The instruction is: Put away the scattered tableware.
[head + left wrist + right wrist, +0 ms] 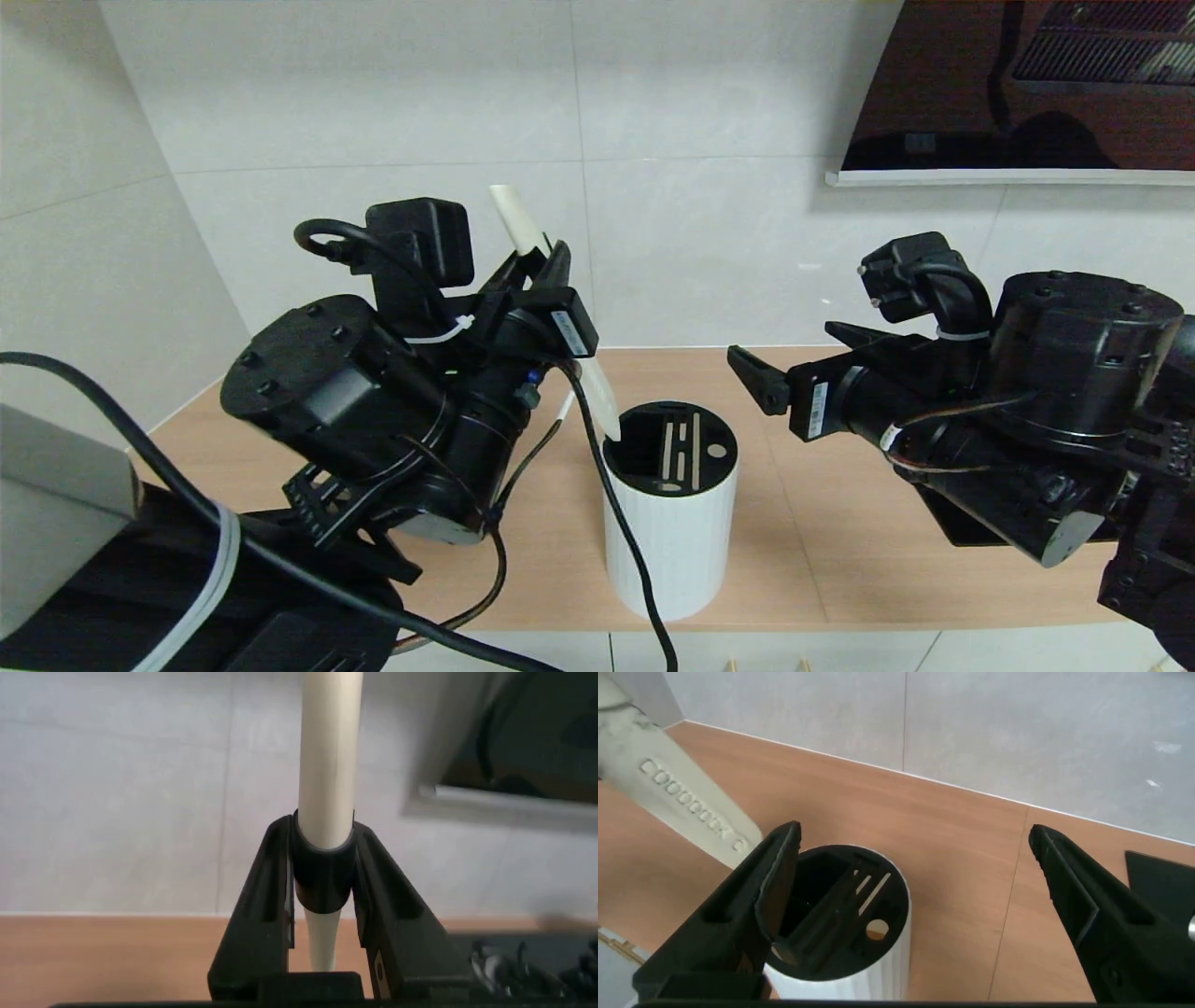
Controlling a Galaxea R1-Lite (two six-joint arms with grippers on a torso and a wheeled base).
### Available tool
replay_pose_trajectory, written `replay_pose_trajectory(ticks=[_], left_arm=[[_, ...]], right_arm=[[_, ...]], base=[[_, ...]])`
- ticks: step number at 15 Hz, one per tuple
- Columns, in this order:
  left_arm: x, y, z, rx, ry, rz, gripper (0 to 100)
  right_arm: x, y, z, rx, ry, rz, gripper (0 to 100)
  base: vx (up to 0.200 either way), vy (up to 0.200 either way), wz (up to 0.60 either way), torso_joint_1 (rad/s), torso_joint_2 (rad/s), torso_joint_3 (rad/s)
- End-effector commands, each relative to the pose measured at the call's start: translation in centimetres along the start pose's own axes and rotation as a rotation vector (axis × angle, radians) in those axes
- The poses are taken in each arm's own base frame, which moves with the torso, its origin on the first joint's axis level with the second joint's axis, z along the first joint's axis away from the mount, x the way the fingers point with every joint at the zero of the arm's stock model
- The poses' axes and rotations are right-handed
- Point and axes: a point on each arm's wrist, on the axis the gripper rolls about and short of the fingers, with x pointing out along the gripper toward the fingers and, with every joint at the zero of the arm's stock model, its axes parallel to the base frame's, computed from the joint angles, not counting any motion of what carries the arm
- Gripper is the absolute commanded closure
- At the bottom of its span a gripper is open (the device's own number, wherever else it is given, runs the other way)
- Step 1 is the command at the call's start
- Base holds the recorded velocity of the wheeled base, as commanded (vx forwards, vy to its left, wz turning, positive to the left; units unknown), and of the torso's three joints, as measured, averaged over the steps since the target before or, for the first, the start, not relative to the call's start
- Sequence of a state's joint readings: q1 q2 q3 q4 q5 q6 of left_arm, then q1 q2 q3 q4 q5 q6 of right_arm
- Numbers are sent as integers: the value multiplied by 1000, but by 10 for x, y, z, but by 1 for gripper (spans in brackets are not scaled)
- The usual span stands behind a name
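My left gripper (pixel 551 266) is shut on a cream-coloured utensil (pixel 516 219), held tilted. The utensil's lower end (pixel 605 411) reaches the rim of a white ribbed cylinder holder (pixel 670 532) with a slotted black top, standing on the wooden counter (pixel 840 560). In the left wrist view the fingers (pixel 280 896) clamp the round handle (pixel 329 756). My right gripper (pixel 792 353) hangs open just right of and above the holder, holding nothing. From the right wrist view its gripper (pixel 915 863) frames the holder (pixel 850 952), and the utensil's flat end (pixel 677 789) comes in beside it.
A dark flat object (pixel 952 527) lies on the counter under the right arm. A dark hood (pixel 1018 84) hangs on the tiled wall at upper right. The counter's front edge runs close below the holder.
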State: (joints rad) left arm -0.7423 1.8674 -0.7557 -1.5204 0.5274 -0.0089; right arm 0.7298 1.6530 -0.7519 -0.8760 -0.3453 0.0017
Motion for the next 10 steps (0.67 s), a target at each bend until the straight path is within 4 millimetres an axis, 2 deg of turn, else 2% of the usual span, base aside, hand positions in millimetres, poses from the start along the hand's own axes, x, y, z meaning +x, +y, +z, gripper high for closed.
replay_pose_trajectory(ticks=[1,4,10], left_arm=[[1,-3,-3,-10,-9,-6,100],[-4,-13,-9,-18,6,-36,100],[-3,-15,-33,11,59,-38,100]], right_arm=[[1,0,-3,-4,11,1,0],[2,2,-7,-9,24,4,0],[2,2,-7,-8,21,4,0]], base=[[0,0,0,0,0,0],[0,0,0,0,0,0],[0,0,0,0,0,0]])
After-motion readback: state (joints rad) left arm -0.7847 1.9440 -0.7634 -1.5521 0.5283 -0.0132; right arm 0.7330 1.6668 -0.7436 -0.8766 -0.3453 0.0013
